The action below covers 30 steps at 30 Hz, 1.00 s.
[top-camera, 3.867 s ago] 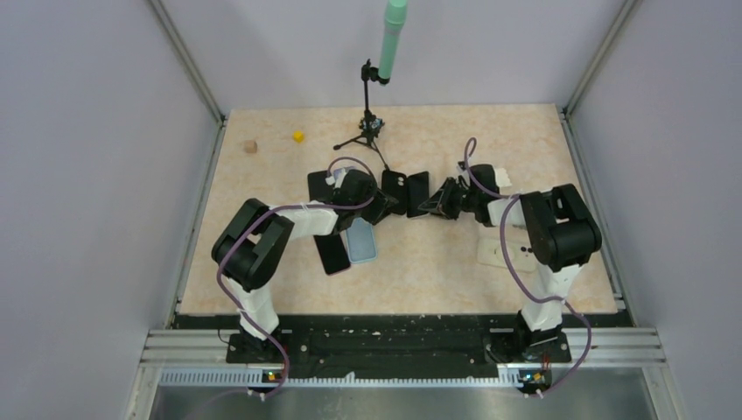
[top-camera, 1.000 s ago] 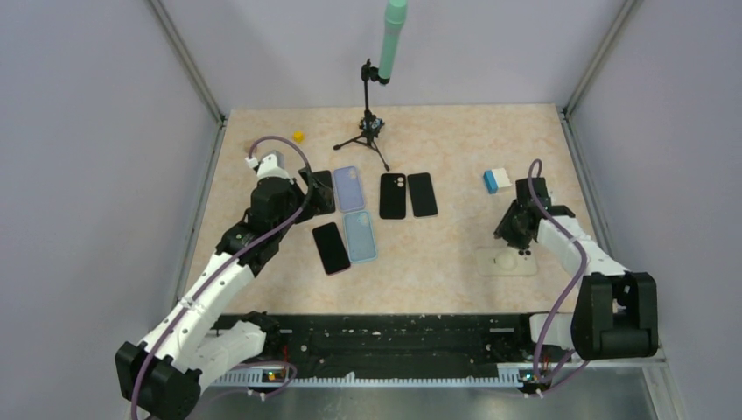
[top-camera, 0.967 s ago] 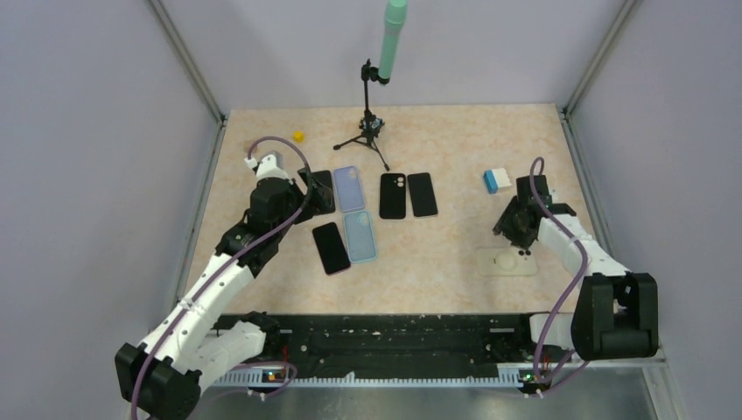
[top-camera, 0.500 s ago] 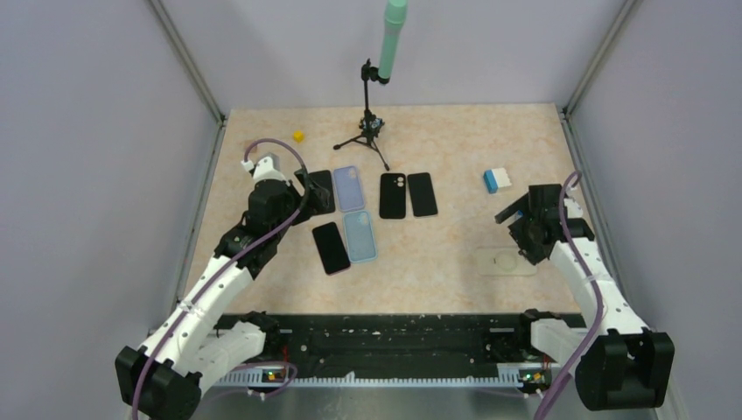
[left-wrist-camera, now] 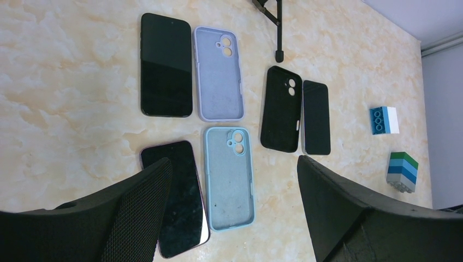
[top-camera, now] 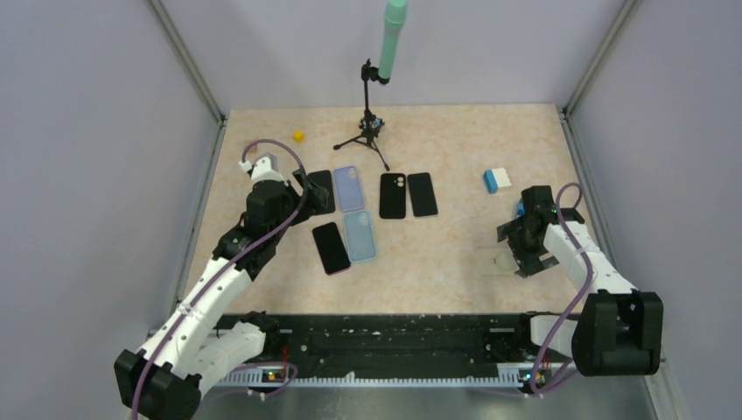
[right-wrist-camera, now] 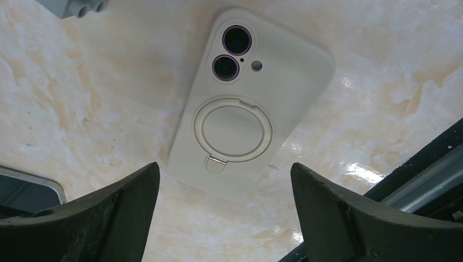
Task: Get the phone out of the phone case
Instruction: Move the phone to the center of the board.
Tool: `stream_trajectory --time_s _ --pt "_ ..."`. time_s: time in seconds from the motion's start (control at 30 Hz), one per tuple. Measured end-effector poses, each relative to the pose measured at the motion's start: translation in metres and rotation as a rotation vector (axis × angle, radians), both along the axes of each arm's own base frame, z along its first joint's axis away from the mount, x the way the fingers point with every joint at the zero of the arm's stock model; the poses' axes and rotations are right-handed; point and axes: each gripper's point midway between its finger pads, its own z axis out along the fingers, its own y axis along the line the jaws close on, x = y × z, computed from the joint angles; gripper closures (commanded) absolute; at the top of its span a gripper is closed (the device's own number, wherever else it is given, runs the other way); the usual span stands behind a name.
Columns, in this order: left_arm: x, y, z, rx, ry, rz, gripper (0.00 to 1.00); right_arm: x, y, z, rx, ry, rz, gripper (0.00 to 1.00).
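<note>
right jaws apart over white cased phone (right-wrist-camera: 248, 103); left jaws apart near black phone.

Bare phones: you have three, a black phone (left-wrist-camera: 166, 65), a purple-rimmed phone (left-wrist-camera: 176, 204) and a slim black phone (left-wrist-camera: 316, 117).
Cased phones: you have one, the cased phone (right-wrist-camera: 237, 39), its lenses showing through the cream case (right-wrist-camera: 284, 82).
Cases: you count four, the lilac case (left-wrist-camera: 219, 73), the light blue case (left-wrist-camera: 229, 180), the black case (left-wrist-camera: 280, 115) and the cream one.
Blocks: you see four, a blue-and-white brick (left-wrist-camera: 384, 120), a green-and-blue block (left-wrist-camera: 402, 171), a yellow cube (top-camera: 298, 136) and a tan cube.
Tripods: you have one tripod (top-camera: 374, 127).
</note>
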Motion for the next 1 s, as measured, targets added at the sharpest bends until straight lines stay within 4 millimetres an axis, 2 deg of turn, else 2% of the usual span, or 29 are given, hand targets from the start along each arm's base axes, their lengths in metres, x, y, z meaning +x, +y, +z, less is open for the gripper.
stream_trajectory --time_s 0.37,1.0 --pt "-0.001 0.000 -0.001 -0.001 0.005 -0.002 0.14 0.004 0.008 -0.015 0.056 0.016 -0.064 0.15" --pt "-0.002 0.001 -0.005 -0.008 0.025 0.007 0.14 0.003 0.009 -0.038 0.072 0.096 -0.154 0.17"
